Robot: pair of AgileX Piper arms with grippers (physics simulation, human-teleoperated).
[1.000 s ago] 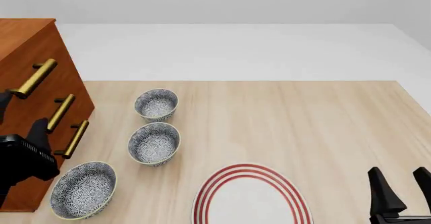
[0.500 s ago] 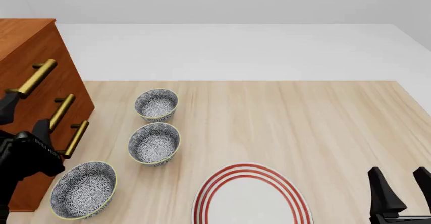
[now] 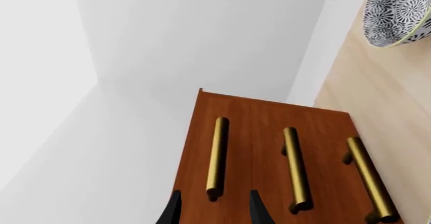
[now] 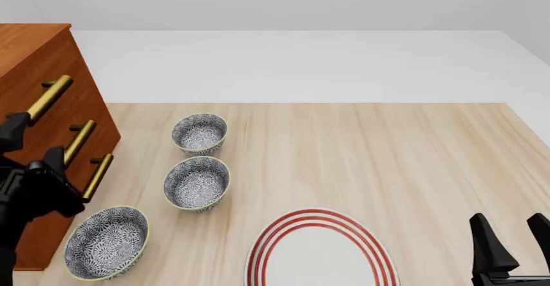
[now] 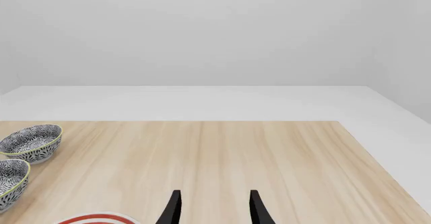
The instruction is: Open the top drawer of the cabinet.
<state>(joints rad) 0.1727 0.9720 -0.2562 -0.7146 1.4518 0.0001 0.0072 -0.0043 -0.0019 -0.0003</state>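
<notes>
The cabinet stands at the far left edge of the table, its three drawer fronts facing right toward the bowls. The top drawer is the uppermost one, flush with the two below it, its brass handle running along the front. The left gripper hangs right in front of the cabinet, at the near end of that top handle; its two black fingers are spread apart. In the left wrist view the handle's end sits between the two fingertips, with a gap on either side, so nothing is clamped.

Just right of the cabinet, three patterned bowls run in a line from far to near: a small one, a middle one and a larger one close to the cabinet's near corner. Further right, at the near edge, lies a white plate with red rings.

At the far right, low in the front view, the right gripper hovers over bare table, well apart from everything, its fingers spread and holding nothing.
</notes>
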